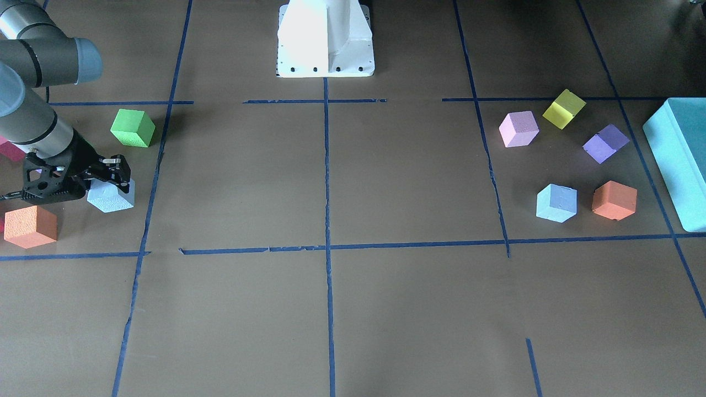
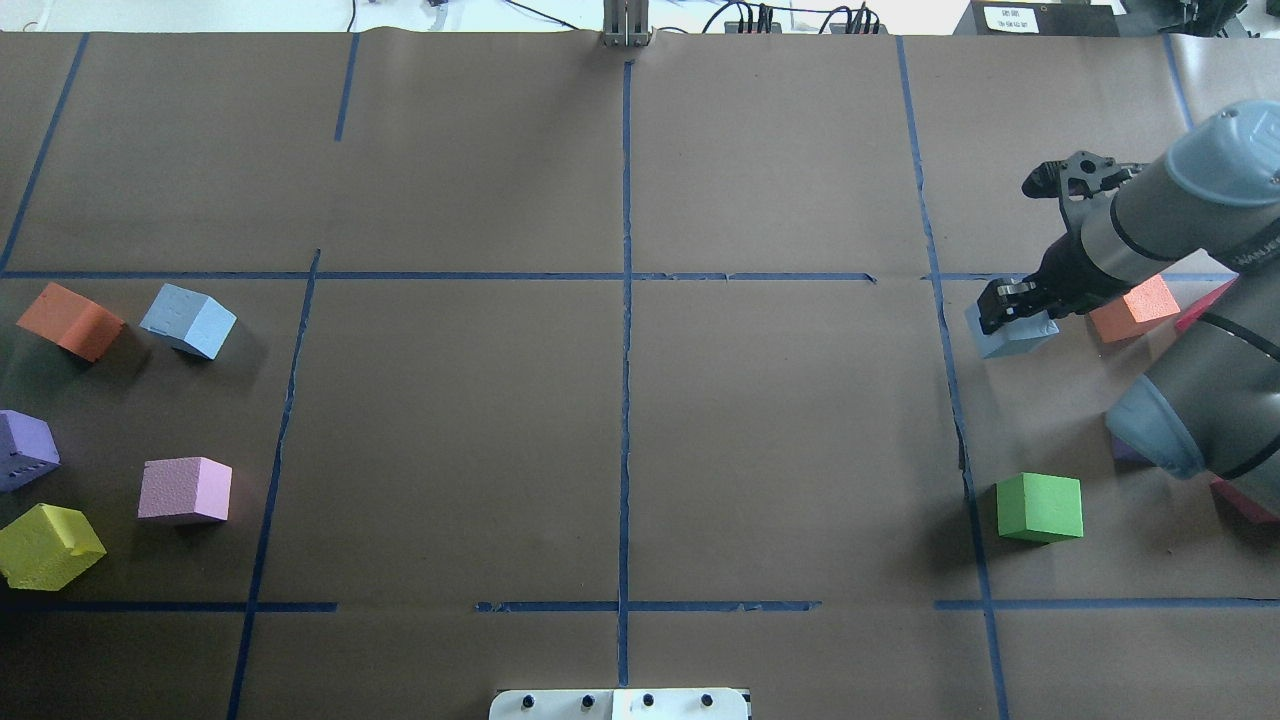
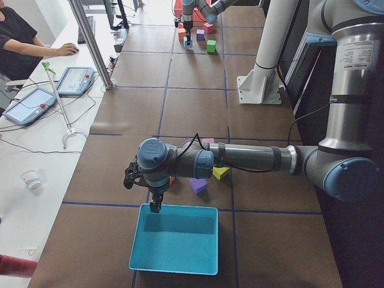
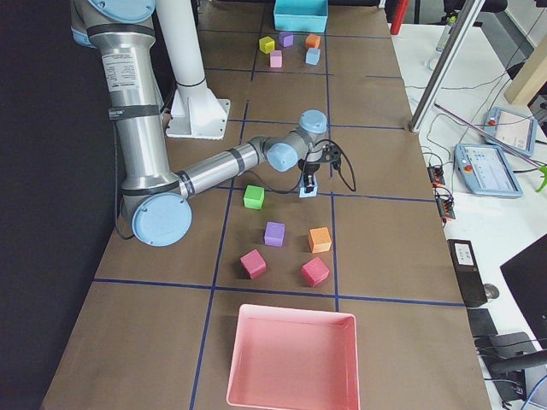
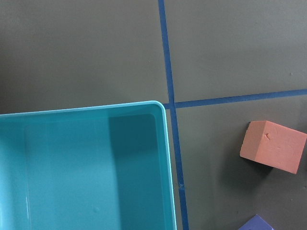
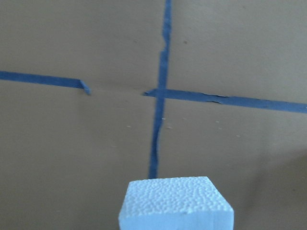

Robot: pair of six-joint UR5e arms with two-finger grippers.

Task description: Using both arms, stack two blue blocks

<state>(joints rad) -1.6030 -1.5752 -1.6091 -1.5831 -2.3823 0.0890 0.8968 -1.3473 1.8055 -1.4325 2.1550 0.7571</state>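
Where the right claw [image 1: 117,179] clamps, blue block [image 1: 113,200] sits

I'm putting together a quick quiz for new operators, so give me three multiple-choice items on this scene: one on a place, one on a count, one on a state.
1. The left-side blue block, on the robot's left, lies beside:
A) the green cube
B) an orange cube
C) the pink tray

2. Pale blue blocks in view:
A) one
B) three
C) two

3. The teal box is:
A) empty
B) holding a cube
C) upside down

Answers:
1 B: the two sit side by side, with a gap between them, in the front-facing view.
2 C: that block plus the right-side blue block.
3 A: the left side view and the left wrist view show only its bare floor.
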